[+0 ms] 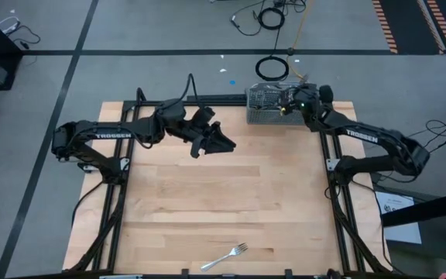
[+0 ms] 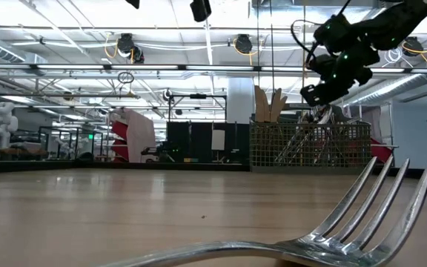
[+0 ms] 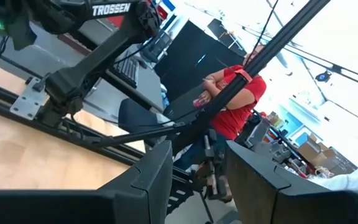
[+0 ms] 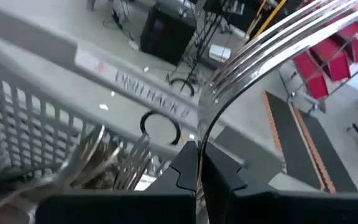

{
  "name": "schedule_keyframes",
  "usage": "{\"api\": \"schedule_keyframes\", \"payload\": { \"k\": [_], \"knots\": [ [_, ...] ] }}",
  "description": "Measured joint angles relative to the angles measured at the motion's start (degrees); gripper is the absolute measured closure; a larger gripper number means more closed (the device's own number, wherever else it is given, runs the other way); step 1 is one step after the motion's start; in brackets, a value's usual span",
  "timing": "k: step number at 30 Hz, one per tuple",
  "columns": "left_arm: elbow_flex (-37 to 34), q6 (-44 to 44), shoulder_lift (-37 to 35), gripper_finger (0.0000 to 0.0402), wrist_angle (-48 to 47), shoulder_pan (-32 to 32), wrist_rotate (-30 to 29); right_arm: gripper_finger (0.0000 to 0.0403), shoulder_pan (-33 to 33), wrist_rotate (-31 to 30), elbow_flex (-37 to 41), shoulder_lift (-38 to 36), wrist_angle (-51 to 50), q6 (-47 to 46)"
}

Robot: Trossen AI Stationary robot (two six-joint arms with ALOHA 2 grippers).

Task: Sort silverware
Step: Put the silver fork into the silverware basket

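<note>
The right gripper (image 1: pixel 287 101) hangs over the grey mesh caddy (image 1: pixel 267 106) at the far edge of the tabletop (image 1: pixel 223 201), its fingers (image 4: pixel 185 168) pressed together on the handle of a silver fork (image 4: pixel 263 46); in the right wrist view that held fork curves up from between the fingers with its tines raised clear above the caddy's rim (image 4: pixel 104 74). Inside the caddy, just below the gripper, more silverware (image 4: pixel 98 158) stands leaning in one compartment, fork tines among it, though which compartment cannot be told. In the low view the right gripper (image 2: pixel 323 93) is above the top of the caddy (image 2: pixel 310 147), where slanted handles show through the mesh. The left gripper (image 1: pixel 221 142) is raised over the far left part of the tabletop, well apart from the caddy, with its fingers (image 3: pixel 157 168) spread and nothing between them; its wrist view looks off the table toward a person in a red top (image 3: pixel 241 102) in the room beyond. A second fork (image 1: pixel 224 257) lies flat and alone on the wood near the front edge, far from both grippers, and it fills the foreground of the low view with its tines (image 2: pixel 376 200) pointing up to the right.
</note>
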State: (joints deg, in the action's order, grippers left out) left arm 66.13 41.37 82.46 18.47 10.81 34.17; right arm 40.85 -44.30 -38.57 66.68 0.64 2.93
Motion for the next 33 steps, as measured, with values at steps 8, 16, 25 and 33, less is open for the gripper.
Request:
{"api": "schedule_keyframes", "payload": {
  "k": [8, 16, 25, 33],
  "knots": [
    [-0.01, -0.04, -0.69, 0.0249, -0.29, -0.02, -0.39, 0.0374, 0.52, -0.3, -0.17, 1.28, -2.07, -6.98],
    [0.02, -0.12, -0.66, 0.0249, -1.35, -0.04, -0.7, 0.0323, 0.52, 0.01, -0.17, 0.19, -3.81, -6.81],
    [0.02, -0.14, -0.68, 0.0249, -1.26, -0.02, -0.7, 0.0273, -0.08, 2.35, 0.15, -5.76, -7.45, -9.45],
    [0.02, -0.27, -0.68, 0.0249, -1.26, 0.11, -0.68, 0.0248, -1.73, 4.46, 0.13, -13.05, -7.53, -9.67]
  ]
}}
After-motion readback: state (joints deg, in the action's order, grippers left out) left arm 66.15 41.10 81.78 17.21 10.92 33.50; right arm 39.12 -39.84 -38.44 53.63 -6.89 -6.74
